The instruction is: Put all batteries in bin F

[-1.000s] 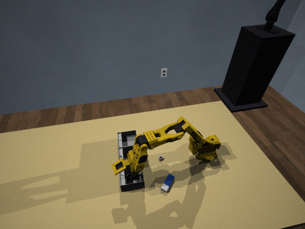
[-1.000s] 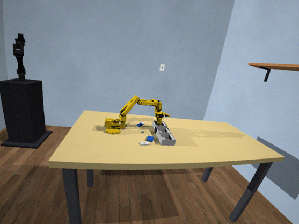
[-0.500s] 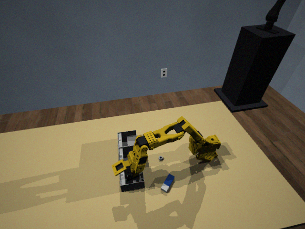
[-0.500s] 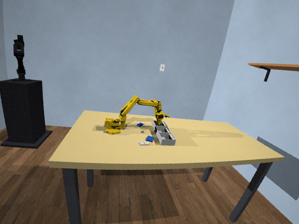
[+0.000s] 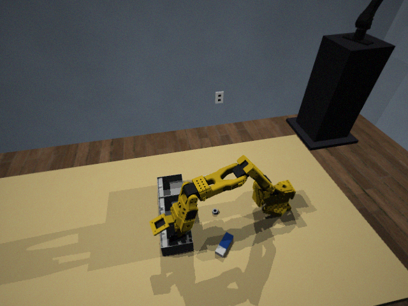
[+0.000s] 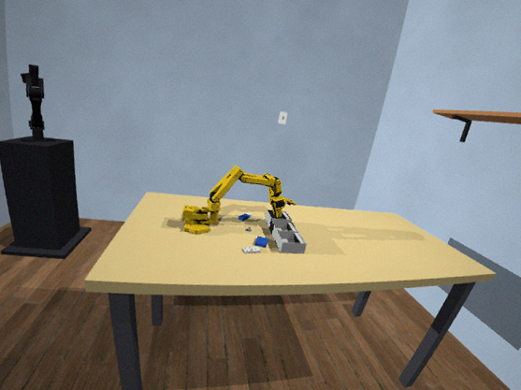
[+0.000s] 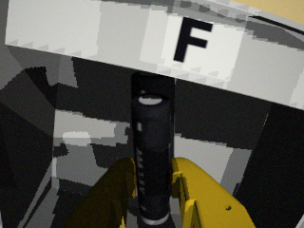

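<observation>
My gripper (image 7: pixel 154 180) (image 5: pixel 171 234) (image 6: pixel 276 212) is shut on a dark cylindrical battery (image 7: pixel 152 140). It holds the battery upright, down inside the grey bin marked F (image 7: pixel 64 26). This bin is the end compartment of a row of grey bins (image 5: pixel 178 249) (image 6: pixel 293 246). In the wrist view the battery stands between the yellow fingers, just in front of the wall with the letter F. In the top and exterior views the arm hides the battery.
A small metal nut (image 5: pixel 215 211) (image 6: pixel 248 228) lies between the bins and the arm's base. A blue and white block (image 5: pixel 224 243) (image 6: pixel 244 217) lies beside bin F. The exterior view shows another blue piece (image 6: pixel 260 240) and a white piece (image 6: pixel 250 249) beside the bins.
</observation>
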Available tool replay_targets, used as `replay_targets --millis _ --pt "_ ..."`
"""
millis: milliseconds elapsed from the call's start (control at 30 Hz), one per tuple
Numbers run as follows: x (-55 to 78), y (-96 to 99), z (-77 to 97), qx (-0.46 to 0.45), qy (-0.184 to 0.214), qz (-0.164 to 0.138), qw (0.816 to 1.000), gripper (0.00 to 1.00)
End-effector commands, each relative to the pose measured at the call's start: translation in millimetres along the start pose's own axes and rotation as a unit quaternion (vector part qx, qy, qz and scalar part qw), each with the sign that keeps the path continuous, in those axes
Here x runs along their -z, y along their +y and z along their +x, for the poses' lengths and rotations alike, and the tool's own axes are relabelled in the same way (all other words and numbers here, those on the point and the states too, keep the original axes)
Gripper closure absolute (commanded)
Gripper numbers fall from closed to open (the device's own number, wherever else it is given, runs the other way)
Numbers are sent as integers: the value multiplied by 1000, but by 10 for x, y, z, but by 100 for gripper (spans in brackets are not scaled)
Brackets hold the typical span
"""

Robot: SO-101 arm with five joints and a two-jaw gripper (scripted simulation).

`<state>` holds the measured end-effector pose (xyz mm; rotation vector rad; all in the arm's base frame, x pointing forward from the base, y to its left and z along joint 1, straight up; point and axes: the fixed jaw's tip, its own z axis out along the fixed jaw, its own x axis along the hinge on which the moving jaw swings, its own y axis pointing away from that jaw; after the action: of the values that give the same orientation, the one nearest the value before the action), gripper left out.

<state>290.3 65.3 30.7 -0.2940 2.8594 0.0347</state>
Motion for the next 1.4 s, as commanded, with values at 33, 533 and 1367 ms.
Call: replay_targets --millis 33,533,1367 --pt "153 35 -115 10 -39 -2 999 100" --pt "101 35 -105 10 -39 -2 999 100" --pt "101 35 -105 10 -39 -2 999 87"
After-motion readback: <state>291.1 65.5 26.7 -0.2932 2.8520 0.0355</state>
